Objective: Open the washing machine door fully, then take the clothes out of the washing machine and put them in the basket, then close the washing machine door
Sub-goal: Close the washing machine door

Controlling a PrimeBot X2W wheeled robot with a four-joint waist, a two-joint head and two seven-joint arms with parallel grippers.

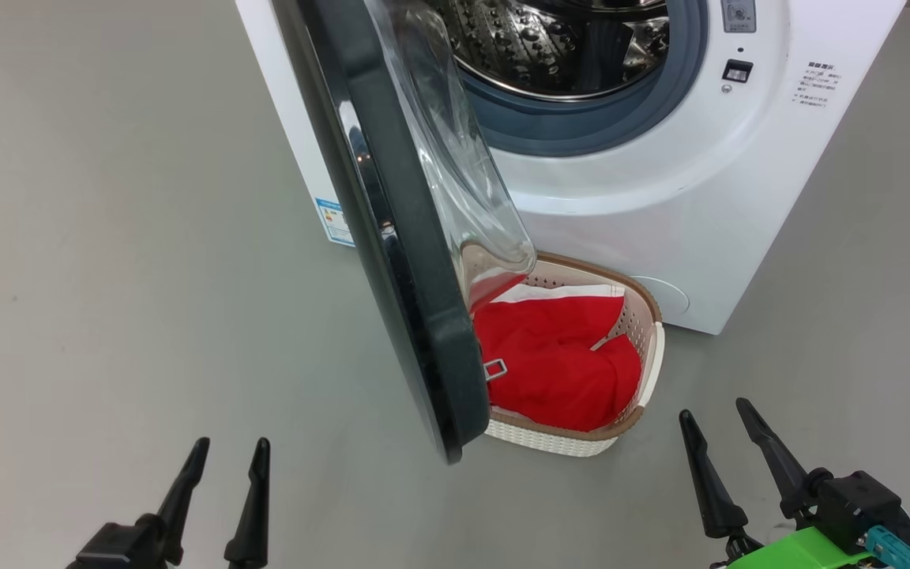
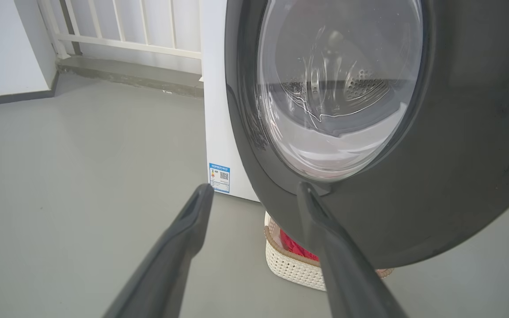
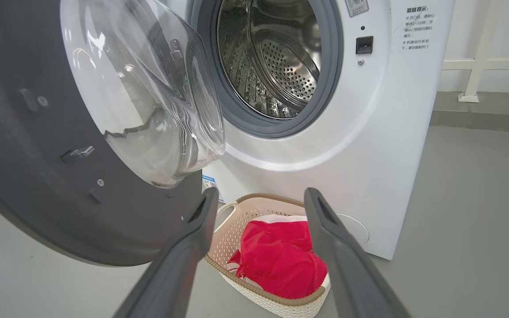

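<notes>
Clothes (image 1: pixel 558 363) in basket (image 1: pixel 652 379), door (image 1: pixel 392 261) open (perhaps halfway)

Tapered black fingers (image 1: pixel 254 498) on left claw (image 1: pixel 232 442), right claw (image 1: pixel 712 407), green wrist mount (image 1: pixel 802 549)

Ahead of left jaws, blocked by glossy black round door (image 2: pixel 457 154); free leftward over grey floor (image 2: pixel 82 176). Beyond right jaws, basket of red clothes; higher up, open studded steel drum (image 3: pixel 281 66).

The head view looks steeply down, the washing machine (image 1: pixel 660 197) at twelve o'clock. The left wrist view closely faces the washing machine door (image 2: pixel 457 154) from outside, the right wrist view from inside. All share the basket (image 1: pixel 655 363).
</notes>
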